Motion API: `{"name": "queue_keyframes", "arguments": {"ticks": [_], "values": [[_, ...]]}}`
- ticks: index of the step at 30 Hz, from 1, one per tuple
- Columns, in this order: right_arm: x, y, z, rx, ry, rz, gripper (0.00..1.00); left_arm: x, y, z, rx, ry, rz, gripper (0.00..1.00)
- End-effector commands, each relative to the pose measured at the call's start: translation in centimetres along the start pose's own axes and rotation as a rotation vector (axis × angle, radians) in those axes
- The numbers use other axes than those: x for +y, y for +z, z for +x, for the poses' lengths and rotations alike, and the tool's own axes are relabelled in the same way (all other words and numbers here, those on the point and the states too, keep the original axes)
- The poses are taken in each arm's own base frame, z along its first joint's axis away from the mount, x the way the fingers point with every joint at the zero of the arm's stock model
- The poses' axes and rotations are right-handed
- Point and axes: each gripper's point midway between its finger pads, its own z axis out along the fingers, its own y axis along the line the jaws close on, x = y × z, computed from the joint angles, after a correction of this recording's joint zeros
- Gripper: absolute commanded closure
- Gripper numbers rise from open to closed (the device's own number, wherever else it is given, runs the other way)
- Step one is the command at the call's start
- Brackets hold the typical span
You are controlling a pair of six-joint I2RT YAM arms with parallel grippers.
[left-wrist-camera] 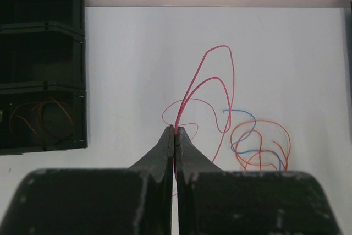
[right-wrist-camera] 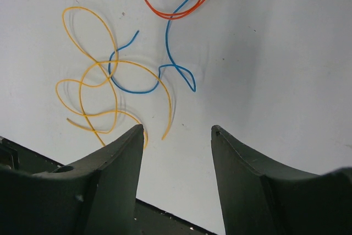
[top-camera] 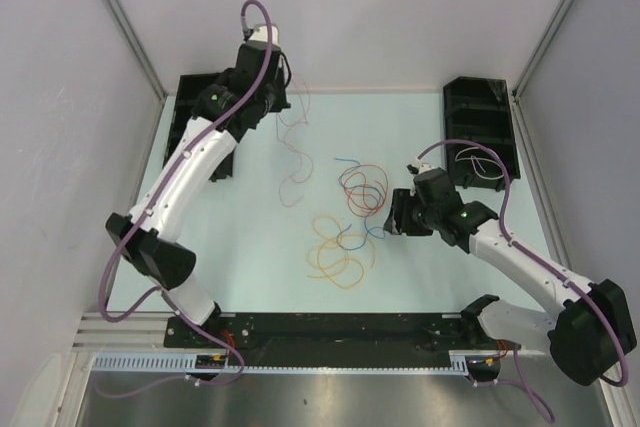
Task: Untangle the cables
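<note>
From above, there are two arms at work. The left arm (top-camera: 190,172) stretches to the far left corner. The left jaws are pinched shut on one pink cable (top-camera: 293,182), which trails from them toward the middle of the table (top-camera: 420,277).

Well apart from that strand sits the heap. One red cable (top-camera: 365,187) lies in loops with the blue cable (top-camera: 372,232) threading through, and one orange cable (top-camera: 335,257) is coiled on the near side. The right arm (top-camera: 520,257) comes in from the right, and the right jaws are just beside the heap's right edge.

Two black bins are in sight. The left bin (top-camera: 185,97) sits under the left arm. The right bin (top-camera: 485,117) is at the far right with one pale wire (top-camera: 472,162) looped inside.

Over to the left wrist: the jaws are closed tight, with the pink cable (left-wrist-camera: 220,48) clamped between the tips and rising away in two tall arcs. To the right, the red cable (left-wrist-camera: 258,120) and blue cable (left-wrist-camera: 242,112) lie overlapped. The left bin (left-wrist-camera: 41,37) shows three compartments, and the nearest holds one thin reddish wire (left-wrist-camera: 41,119).

Now the right wrist: the jaws are parted, with only bare table between them. Three cables lie ahead. The orange cable (right-wrist-camera: 100,65) is on the left, with an end close to the left fingertip. The blue cable (right-wrist-camera: 166,42) crosses it mid-frame and runs up into the red cable (right-wrist-camera: 170,17) at the top.
</note>
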Motion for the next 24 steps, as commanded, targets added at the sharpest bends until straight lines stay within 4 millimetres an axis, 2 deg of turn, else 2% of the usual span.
{"name": "queue_keyframes", "arguments": {"ticks": [1,2,3,7,10,14,20,24], "values": [[1.6,0.8,-0.4,-0.025,0.001,-0.089,0.43,3.1,0.3,-4.3,-0.072,-0.047,-0.054,1.0],[2.0,1.1,0.0,-0.015,0.02,-0.111,0.43,3.5,0.4,-4.6,-0.07,-0.048,-0.064,1.0],[1.8,1.7,1.4,0.019,0.027,-0.118,0.43,3.8,0.1,-5.8,-0.097,-0.059,-0.067,1.0],[2.8,2.8,3.5,0.054,0.019,-0.158,0.44,5.0,1.3,-7.8,-0.136,-0.066,-0.092,1.0],[2.6,3.5,4.7,0.078,0.007,-0.143,0.44,5.7,1.7,-9.8,-0.197,-0.086,-0.089,1.0],[2.1,3.7,5.0,0.078,-0.003,-0.128,0.44,7.0,2.7,-12.2,-0.27,-0.112,-0.126,1.0],[1.5,3.8,5.6,0.09,-0.023,-0.113,0.44,10.5,2.6,-16.1,-0.395,-0.185,-0.162,1.0],[1.1,4.0,6.2,0.102,-0.028,-0.11,0.44,12.7,2.2,-17.8,-0.455,-0.209,-0.18,1.0]]}}
